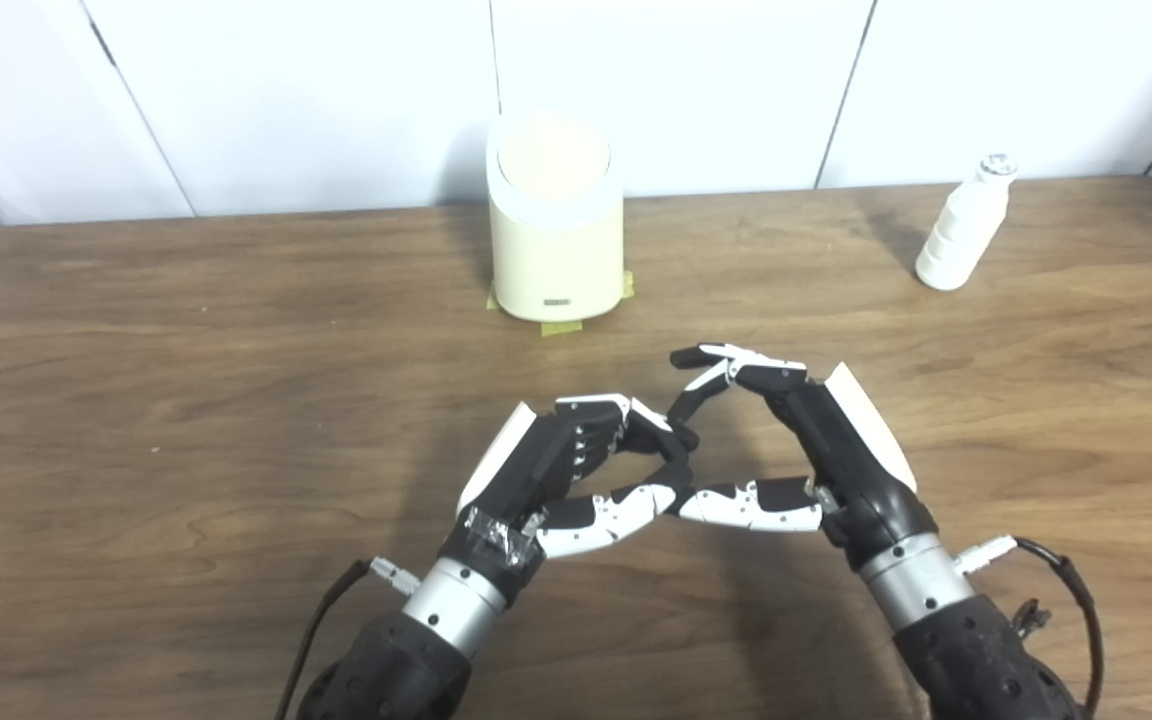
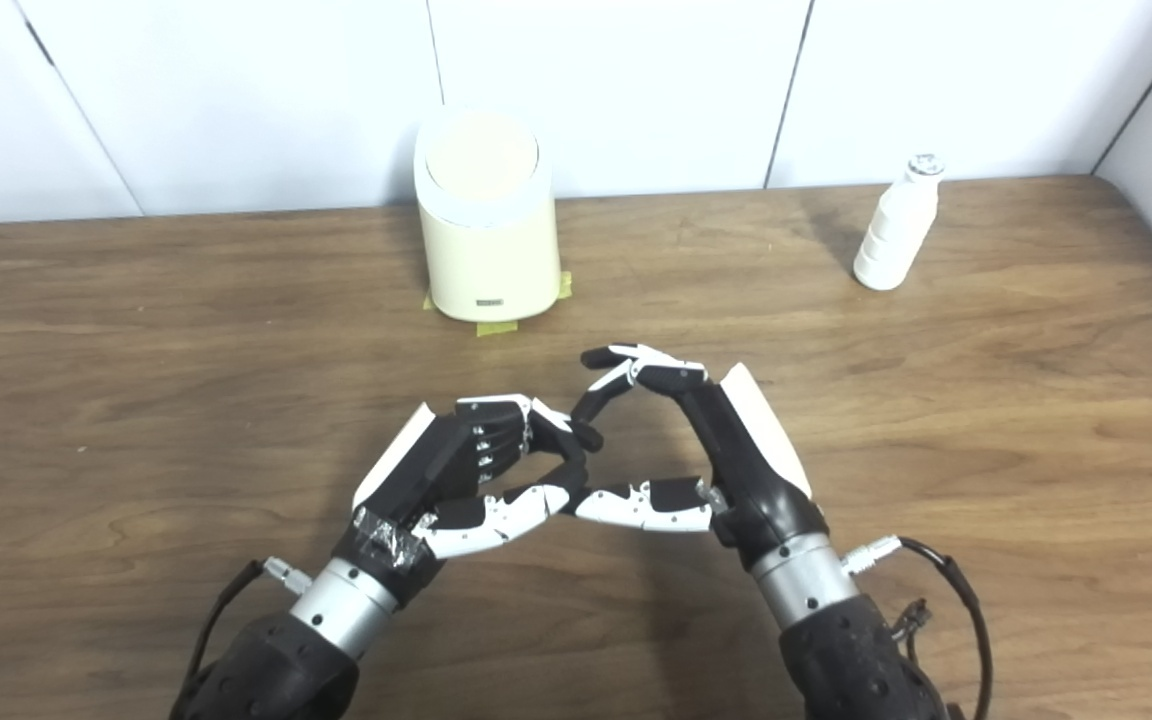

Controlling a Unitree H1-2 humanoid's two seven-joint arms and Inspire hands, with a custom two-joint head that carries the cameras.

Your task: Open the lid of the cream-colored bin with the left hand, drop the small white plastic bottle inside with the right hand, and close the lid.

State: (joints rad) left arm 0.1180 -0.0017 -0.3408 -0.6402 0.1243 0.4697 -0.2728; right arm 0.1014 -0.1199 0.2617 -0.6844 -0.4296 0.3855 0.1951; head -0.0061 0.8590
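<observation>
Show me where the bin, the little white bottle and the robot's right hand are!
cream-colored bin [image 1: 556, 255], left eye view, on the front of its body.
small white plastic bottle [image 1: 960, 235], left eye view, on its ribbed middle.
right hand [image 2: 726, 440], right eye view, on the dark palm, below the fingers.

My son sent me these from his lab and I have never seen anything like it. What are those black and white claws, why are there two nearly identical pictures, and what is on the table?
Those are the two mechanical hands of a human-shaped robot, seen from its own head. Two cameras sit side by side there like eyes, so both pictures show the same scene from slightly different spots. The left hand and the right hand are low over the wooden table, fingers loosely curled, thumb tips close together. Neither holds anything. Farther back stands a cream bin with its round lid closed, on bits of yellow tape. Off to the right stands a small white bottle, upright and untouched.
</observation>
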